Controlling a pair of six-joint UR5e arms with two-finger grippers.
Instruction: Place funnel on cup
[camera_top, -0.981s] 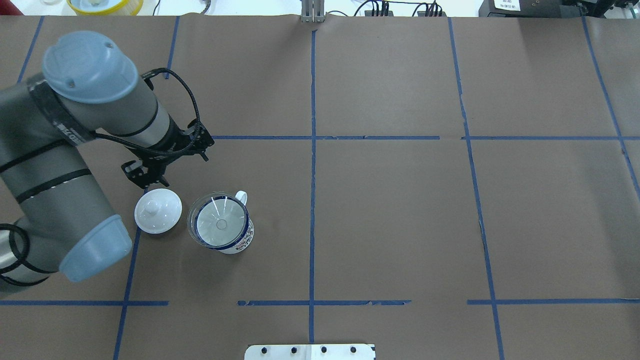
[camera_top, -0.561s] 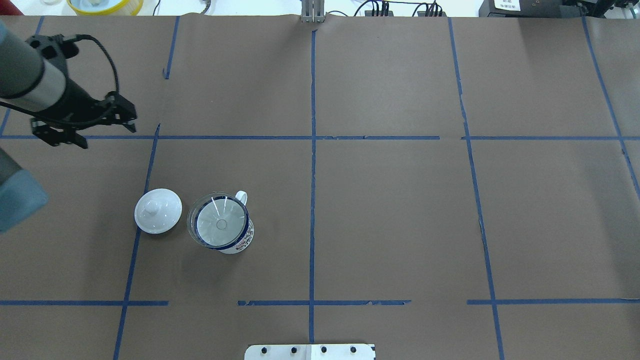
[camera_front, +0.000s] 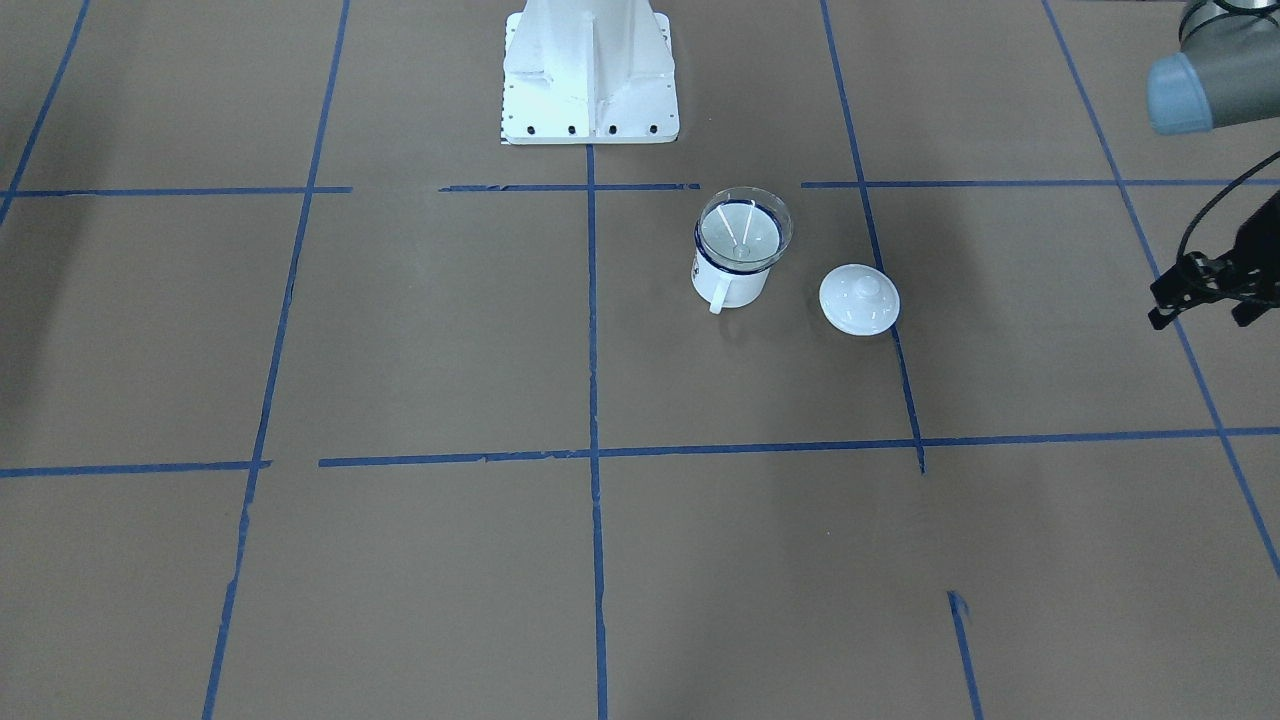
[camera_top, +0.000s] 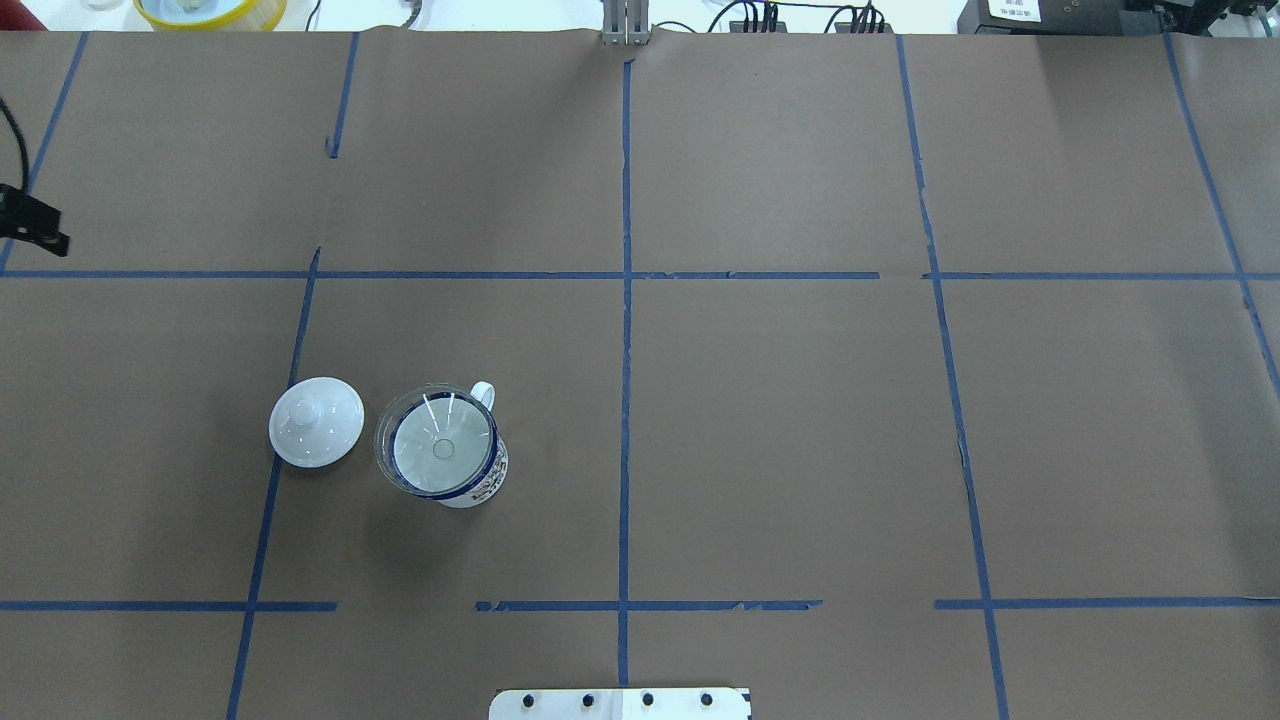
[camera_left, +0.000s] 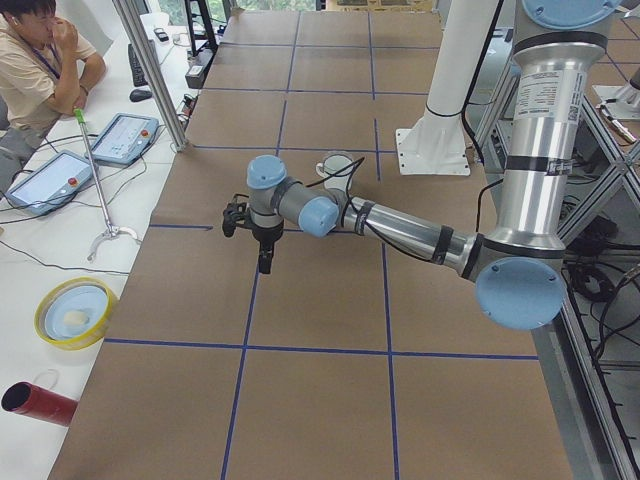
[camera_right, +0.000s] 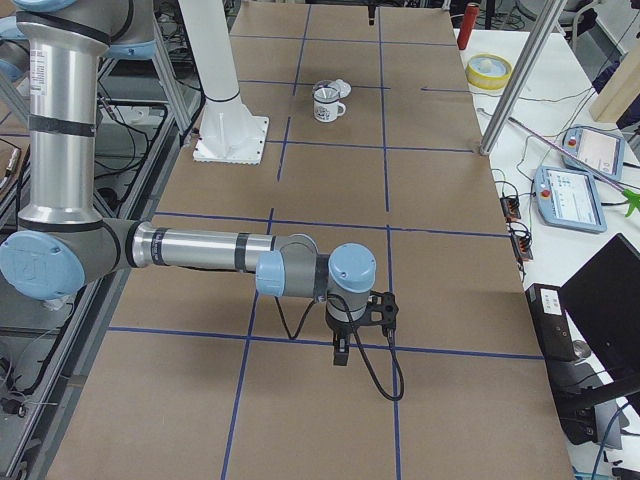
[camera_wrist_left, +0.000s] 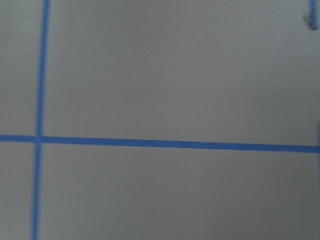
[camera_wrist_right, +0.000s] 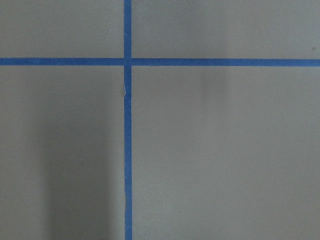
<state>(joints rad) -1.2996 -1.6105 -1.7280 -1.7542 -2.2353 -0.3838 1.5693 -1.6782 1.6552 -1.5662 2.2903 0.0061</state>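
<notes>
The clear funnel (camera_top: 437, 443) sits upright in the mouth of the white cup (camera_top: 482, 487) with the blue rim, left of the table's middle. Both also show in the front view, funnel (camera_front: 745, 228) on cup (camera_front: 728, 287). My left gripper (camera_left: 264, 262) hangs over the paper far from the cup, towards the table's left end. Only a black part of its wrist shows at the overhead view's left edge (camera_top: 28, 224), and more of the arm at the front view's right edge (camera_front: 1205, 288). It is open. My right gripper (camera_right: 340, 352) hangs over the table's right end, open.
A round white knobbed lid (camera_top: 315, 422) lies just left of the cup. The robot's white base (camera_front: 588, 70) stands at the near edge. A person (camera_left: 40, 60), tablets and a yellow bowl (camera_left: 75, 312) are beyond the far edge. Both wrist views show only brown paper and blue tape.
My left arm has swung away from the lid and cup to the left, almost out of the overhead view. The funnel stays on the cup, unmoved.
</notes>
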